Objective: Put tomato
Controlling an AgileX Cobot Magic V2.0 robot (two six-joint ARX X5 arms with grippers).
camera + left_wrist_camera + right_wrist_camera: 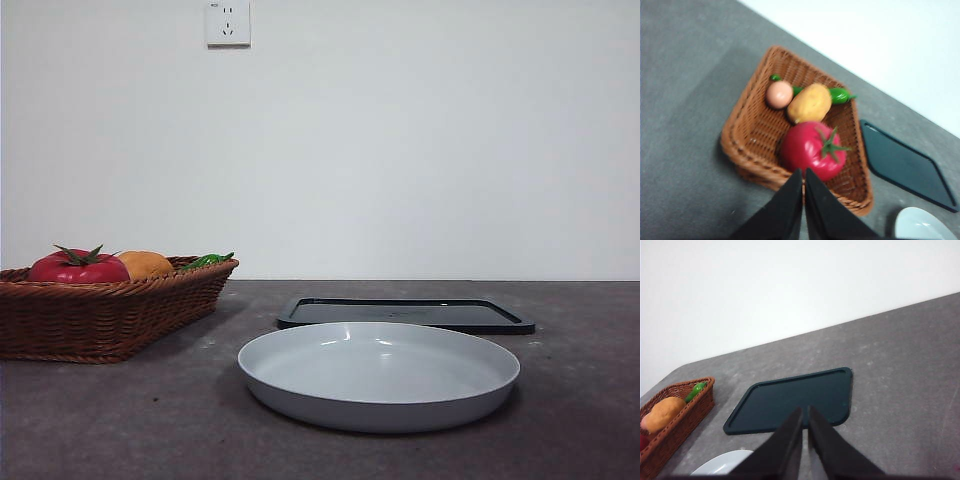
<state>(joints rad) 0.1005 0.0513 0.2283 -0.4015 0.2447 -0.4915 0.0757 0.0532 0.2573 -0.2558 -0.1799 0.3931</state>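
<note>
The tomato [813,150] sits in the basket [747,127], touching the yellow-brown fruit [809,102]. My left hand [803,177] hangs short of it, jaws closed, so I should open wide and move forward to it, then down. The grey plate [378,375] waits beside. My right hand [805,415] hovers closed short of the dark tray [790,400].

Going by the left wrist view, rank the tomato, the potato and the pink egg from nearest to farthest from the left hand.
1. Tomato, in the basket corner just beyond the left hand.
2. Potato, past the tomato, mid-basket.
3. Pink egg, beside the potato, slightly farther.
</note>
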